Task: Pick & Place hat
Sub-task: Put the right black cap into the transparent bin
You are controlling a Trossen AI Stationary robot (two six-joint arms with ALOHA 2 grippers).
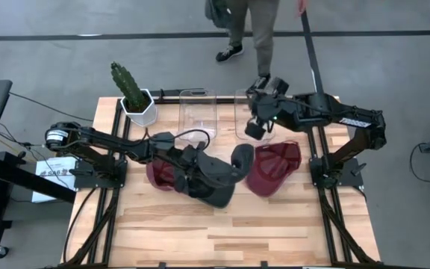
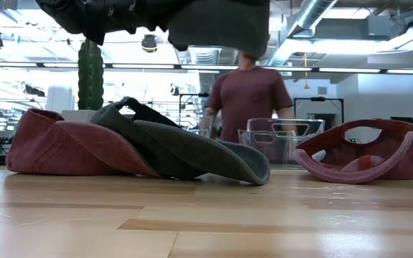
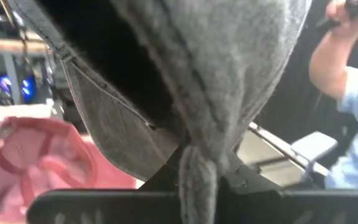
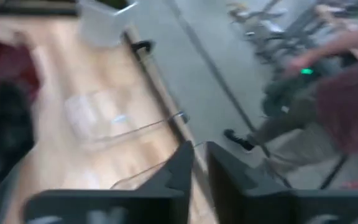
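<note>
1. Dark grey hat at mid-bench, draped over a maroon hat; second maroon hat just right of it, upside down.
2. Left claw clamped on grey hat fabric, lifted above the bench; fingertips buried in cloth, hidden in the high view.
3. Right claw raised behind the second maroon hat, near two clear bins; fingers nearly together with only a narrow gap, holding nothing.
4. Potted cactus at the bench's back-left corner, behind the grey hat.
5. Person beyond the bins, head cut off by the raised hat; right wrist picture smeared.
</note>
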